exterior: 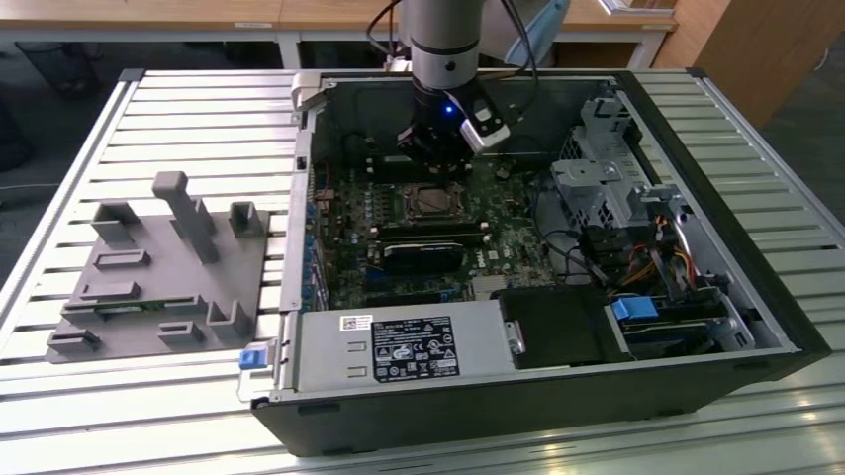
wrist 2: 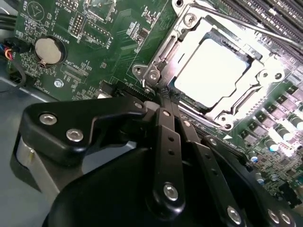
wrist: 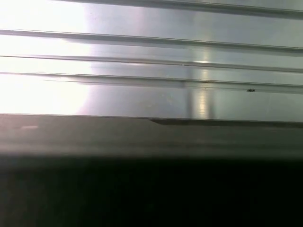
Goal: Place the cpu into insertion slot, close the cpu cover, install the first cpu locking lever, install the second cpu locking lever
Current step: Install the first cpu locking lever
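My end effector (wrist 2: 163, 97) is hovering just off the 7 o'clock corner of the insertion slot (wrist 2: 161, 66), its fingers (wrist 2: 166, 142) pressed together and gripping nothing. The cpu (wrist 2: 210, 71) is sitting in that socket, with the cpu cover (wrist 2: 182, 40) lying closed around it. In the exterior view, I am reaching down into the open computer case (exterior: 528, 416), which is resting on the slatted desk (exterior: 172, 99), at 12 o'clock from the socket (exterior: 429, 201).

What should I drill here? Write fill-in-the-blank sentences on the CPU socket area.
1. The cpu shows through the square ___ of the cpu cover.
2. The cpu cover is ___, not open.
3. The gripper has its tips near the cover's ___.
Missing words: window; closed; corner.
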You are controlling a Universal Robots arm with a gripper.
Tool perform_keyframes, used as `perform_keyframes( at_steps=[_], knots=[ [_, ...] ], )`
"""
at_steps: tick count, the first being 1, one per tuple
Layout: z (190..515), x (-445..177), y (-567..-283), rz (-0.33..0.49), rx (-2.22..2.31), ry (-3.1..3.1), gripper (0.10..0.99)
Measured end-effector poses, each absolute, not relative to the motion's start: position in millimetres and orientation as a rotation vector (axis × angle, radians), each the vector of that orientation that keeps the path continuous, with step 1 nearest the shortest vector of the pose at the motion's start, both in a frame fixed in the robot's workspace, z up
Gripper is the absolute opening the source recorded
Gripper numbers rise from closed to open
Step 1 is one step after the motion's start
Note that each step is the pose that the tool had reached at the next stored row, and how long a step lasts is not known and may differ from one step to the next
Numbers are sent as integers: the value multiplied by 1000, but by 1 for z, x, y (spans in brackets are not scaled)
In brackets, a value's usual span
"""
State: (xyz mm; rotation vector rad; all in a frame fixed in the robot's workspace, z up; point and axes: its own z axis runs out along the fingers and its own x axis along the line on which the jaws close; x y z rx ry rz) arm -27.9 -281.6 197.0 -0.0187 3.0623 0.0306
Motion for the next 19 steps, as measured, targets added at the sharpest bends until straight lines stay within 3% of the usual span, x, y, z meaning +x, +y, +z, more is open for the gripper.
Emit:
perform_keyframes(
  at_steps=[9,19],
  knots=[
    [197,-28,-282,105,-16,3061,106],
    [210,-28,-282,111,-16,3061,106]
  ],
)
